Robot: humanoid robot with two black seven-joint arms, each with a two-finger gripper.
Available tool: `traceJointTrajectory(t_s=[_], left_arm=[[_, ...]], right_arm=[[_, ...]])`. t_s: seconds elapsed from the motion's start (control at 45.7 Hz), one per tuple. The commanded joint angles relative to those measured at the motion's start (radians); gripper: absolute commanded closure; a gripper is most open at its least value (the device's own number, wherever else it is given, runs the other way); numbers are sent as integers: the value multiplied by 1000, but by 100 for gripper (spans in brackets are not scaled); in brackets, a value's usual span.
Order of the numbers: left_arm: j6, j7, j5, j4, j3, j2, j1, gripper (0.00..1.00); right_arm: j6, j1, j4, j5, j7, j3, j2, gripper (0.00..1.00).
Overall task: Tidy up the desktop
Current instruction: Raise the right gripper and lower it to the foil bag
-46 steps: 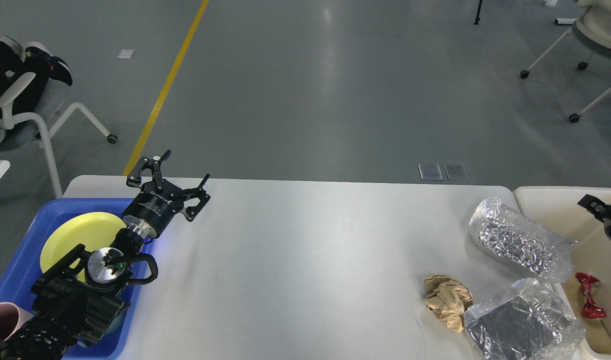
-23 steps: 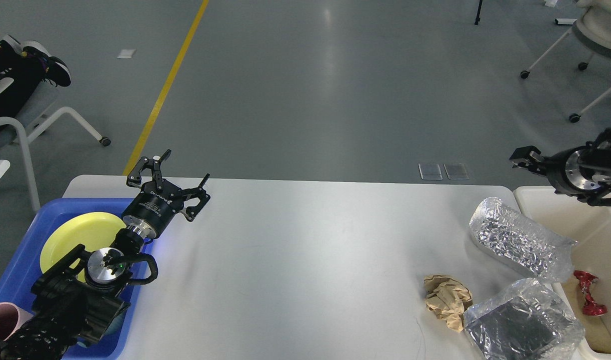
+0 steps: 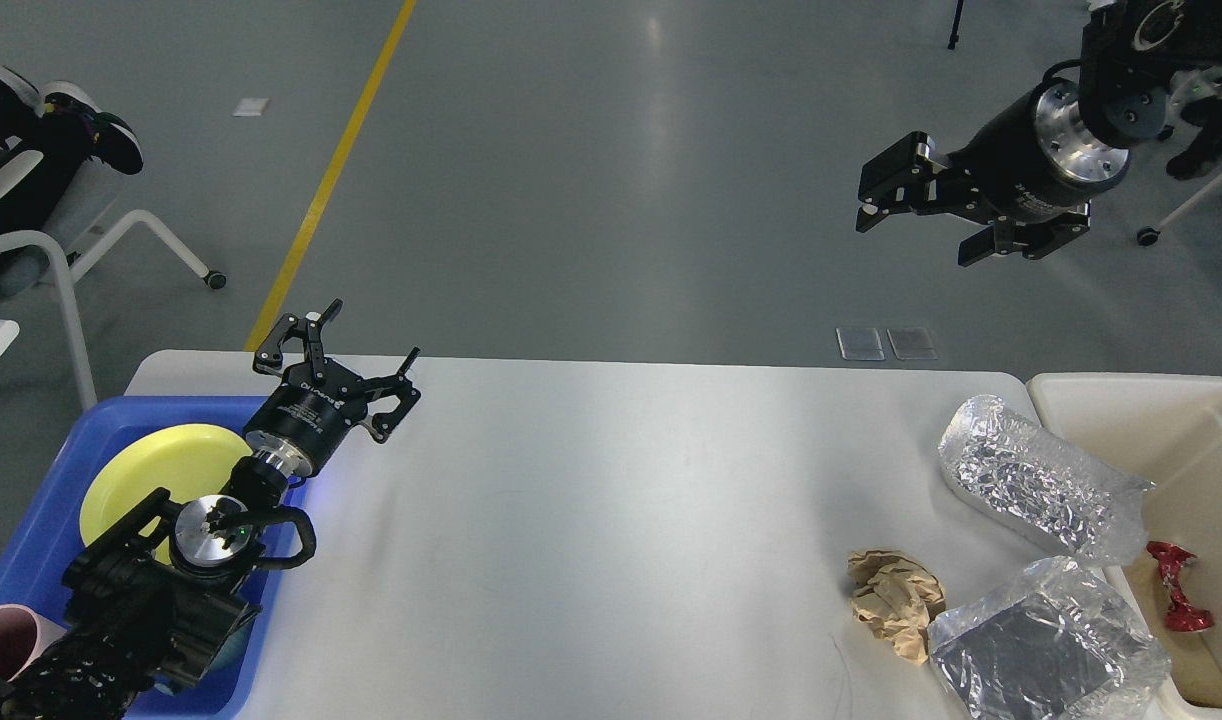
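While the right gripper (image 3: 921, 215) hangs empty with its jaws apart, high over the floor past the far edge, the desktop (image 3: 611, 500) trash sits below and toward me, so I'd guess it's nearer to the crumpled brown paper (image 3: 896, 600) than the spread-open left gripper (image 3: 336, 370).

A pale grey-white smooth rectangular desktop (image 3: 611, 520) is seen. A yellow round plate (image 3: 161, 470) is shown in a blue plastic tray (image 3: 91, 430). Silver crinkled foil bags (image 3: 1041, 485), tan crumpled paper (image 3: 896, 598) and a red shiny wrapper (image 3: 1179, 588) in a beige bin (image 3: 1121, 400) are shown.
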Motion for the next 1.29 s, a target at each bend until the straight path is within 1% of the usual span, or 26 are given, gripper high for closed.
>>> traceJointTrajectory(t_s=[0.0,0.109,0.175,0.306,0.393,0.481,0.612,0.743,0.896,1.159,1.268], left_arm=[[0,0,0,0,0,0,0,4],[0,0,0,0,0,0,0,4],[0,0,0,0,0,0,0,4],[0,0,0,0,0,0,0,4],[0,0,0,0,0,0,0,4],[0,0,0,0,0,0,0,4],[0,0,0,0,1,0,0,4],[0,0,0,0,0,0,0,4],[0,0,0,0,1,0,0,4],[0,0,0,0,0,0,0,4],[0,0,0,0,0,0,0,4]], right_arm=[[-45,-35,-15,-3,-2,-30,-1,0],[-151,-149,-30,-6,-2,-112,-33,0],[-194,-236,-54,-8,-2,-139,-84,0],[-263,-419,-107,2,0,-126,-202,0],[-311,-526,-120,2,0,-89,-240,0],[-355,-655,-152,2,0,-25,-248,0],[-446,-865,-301,2,-2,95,-233,0],[-530,-1017,-407,2,0,138,-173,0],[-539,-1103,-513,2,0,143,-138,0],[-541,-1119,-522,2,0,152,-98,0],[-546,-1160,-542,2,0,183,-90,0]])
